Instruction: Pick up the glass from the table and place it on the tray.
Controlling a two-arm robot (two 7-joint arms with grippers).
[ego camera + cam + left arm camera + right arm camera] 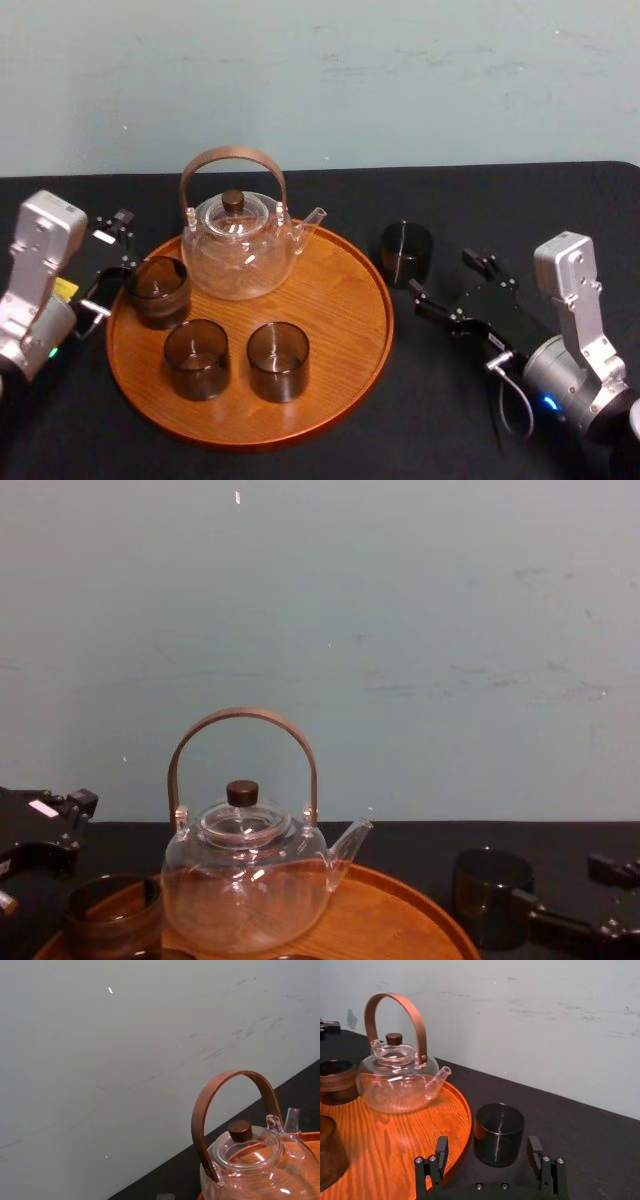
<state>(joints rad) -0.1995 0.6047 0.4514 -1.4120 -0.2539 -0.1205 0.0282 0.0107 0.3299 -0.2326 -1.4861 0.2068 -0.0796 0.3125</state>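
Stock of the scene, nearest item first.

- Right gripper (438, 273): lying at the lower right of the head view, jaws standing wide apart and holding nothing. In the right wrist view its fingers (440, 1152) are showing at the bottom edge, one to each side of the glass.
- Three cups (197, 358): sitting on the tray (330, 300), two at lower centre and one at the tray's left edge. These are looking like finished placements.
- Left gripper (110, 262): resting at the left edge of the head view, just beside the left cup, jaws looking parted and empty. It is appearing idle.
- Glass (406, 252): the dark one, standing upright on the table (560, 200), right of centre, just off the tray's right rim and just ahead of the right gripper. It is not yet being held.
- Teapot (240, 250): occupying the far part of the tray, upper centre, spout pointing right.

Progress, by judgement: the approach is nearly complete. The grasp, the lift and the placing onto the tray are all remaining. The bare wood at the tray's right side is looking like the likeliest spot for the glass.
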